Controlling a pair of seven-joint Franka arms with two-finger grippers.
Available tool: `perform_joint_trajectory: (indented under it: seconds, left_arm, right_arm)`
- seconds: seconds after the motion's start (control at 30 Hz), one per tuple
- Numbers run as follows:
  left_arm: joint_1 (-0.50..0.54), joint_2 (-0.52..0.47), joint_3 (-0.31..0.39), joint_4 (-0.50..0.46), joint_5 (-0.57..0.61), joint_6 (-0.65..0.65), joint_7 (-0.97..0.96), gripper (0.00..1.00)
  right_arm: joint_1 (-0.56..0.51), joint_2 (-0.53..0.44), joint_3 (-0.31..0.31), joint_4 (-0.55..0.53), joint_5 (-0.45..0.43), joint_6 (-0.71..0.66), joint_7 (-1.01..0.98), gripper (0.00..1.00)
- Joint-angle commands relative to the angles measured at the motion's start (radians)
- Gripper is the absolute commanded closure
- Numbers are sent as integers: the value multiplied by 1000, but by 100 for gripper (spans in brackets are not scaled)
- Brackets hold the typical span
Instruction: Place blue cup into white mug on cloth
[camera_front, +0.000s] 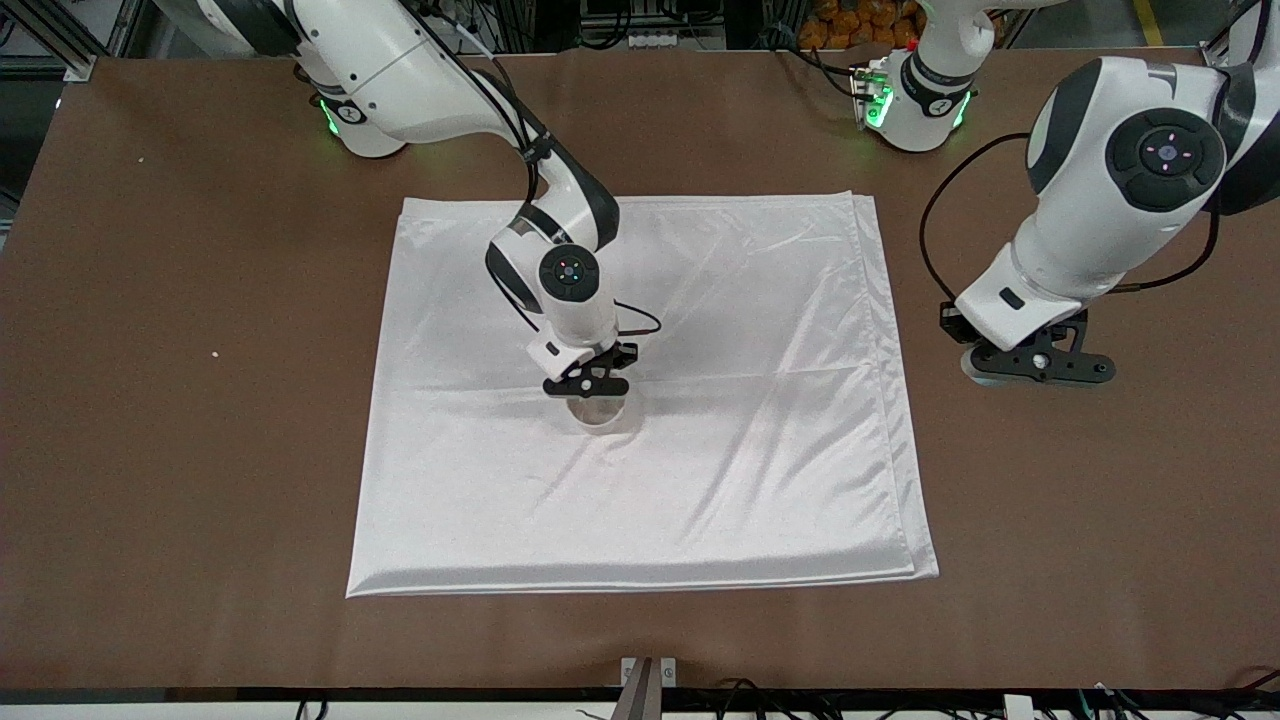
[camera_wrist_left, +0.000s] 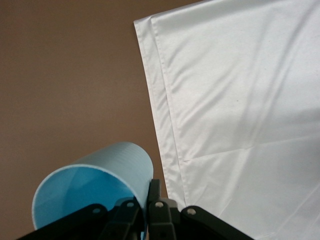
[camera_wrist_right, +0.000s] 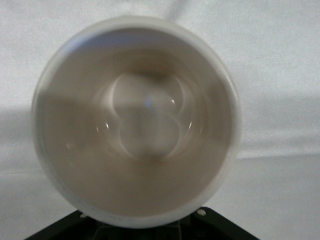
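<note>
The white mug (camera_front: 598, 413) is at the middle of the cloth (camera_front: 750, 450), directly under my right gripper (camera_front: 588, 385). The right wrist view looks straight down into its cream inside (camera_wrist_right: 140, 125); its rim hides the fingers and the handle. The mug sits tight against the gripper, which seems shut on it. My left gripper (camera_front: 1040, 366) hangs over the bare table beside the cloth's edge at the left arm's end. It is shut on the wall of the blue cup (camera_wrist_left: 95, 185), one finger inside and one outside. The cup hangs roughly upright in the grip.
The brown table (camera_front: 200, 400) surrounds the cloth on all sides. The cloth's layered folded edge (camera_wrist_left: 162, 125) lies just beside the left gripper. A small bracket (camera_front: 648, 672) sits at the table edge nearest the front camera.
</note>
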Motion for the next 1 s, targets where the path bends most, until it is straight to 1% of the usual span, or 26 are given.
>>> perform_joint_trajectory:
  seconds: [0.0,0.03,0.07,0.2,0.4,0.6,0.8,0.9,0.97]
  left_arm:
    - [4,-1,-32,16,2,-23,3,100]
    - [4,-2,-39,22,0,-23,3,100]
    - [4,-2,-49,27,0,-23,3,100]
    - [4,-2,-73,44,0,-34,1,100]
    - [4,-2,-128,57,0,-35,-10,100]
    - [4,-4,-179,67,5,-58,1,100]
    - [2,1,-262,82,14,-68,-1,100]
    - [-6,2,-302,85,17,-68,-11,100]
    - [-9,5,-314,87,17,-68,-13,100]
  right_arm:
    - [7,22,-8,29,-20,-9,28,16]
    - [7,22,-8,29,-20,-9,35,4]
    - [7,22,-8,30,-20,-9,46,0]
    - [7,16,-6,33,-18,-10,94,0]
    - [-4,-16,-5,55,-9,-27,95,0]
    - [-33,-108,-5,58,-6,-151,80,0]
    - [-88,-194,1,56,11,-254,-23,0]
    - [-129,-225,0,55,11,-303,-93,0]
    - [-155,-234,0,53,11,-322,-147,0]
